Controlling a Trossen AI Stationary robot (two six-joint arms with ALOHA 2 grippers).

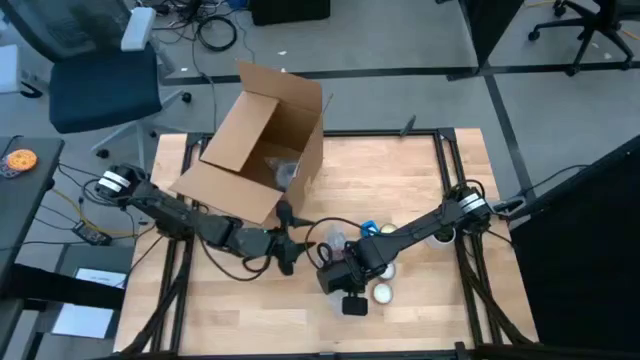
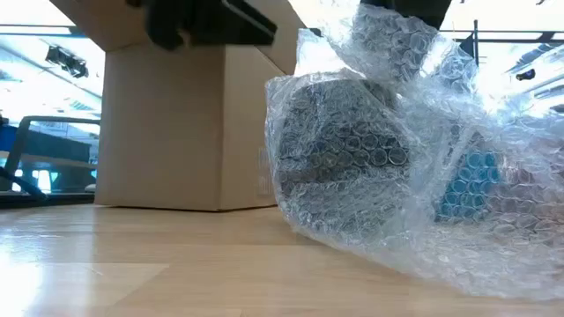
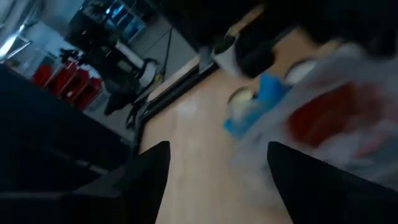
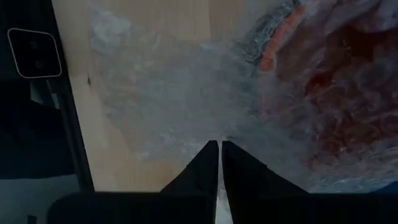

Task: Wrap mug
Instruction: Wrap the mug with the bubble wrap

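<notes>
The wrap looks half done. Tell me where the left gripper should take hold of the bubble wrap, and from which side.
Probably the loose flap of bubble wrap standing up above the wrapped mug, approached from the cardboard box side, where the left gripper is. The flap is thin and free, while the bundle below is broad and rounded. The right gripper is already pinching the sheet's far edge.

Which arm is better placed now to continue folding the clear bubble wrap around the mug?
The right arm, probably. Its gripper is shut on the clear bubble wrap beside the red mug. The left gripper is open, holding nothing.
</notes>
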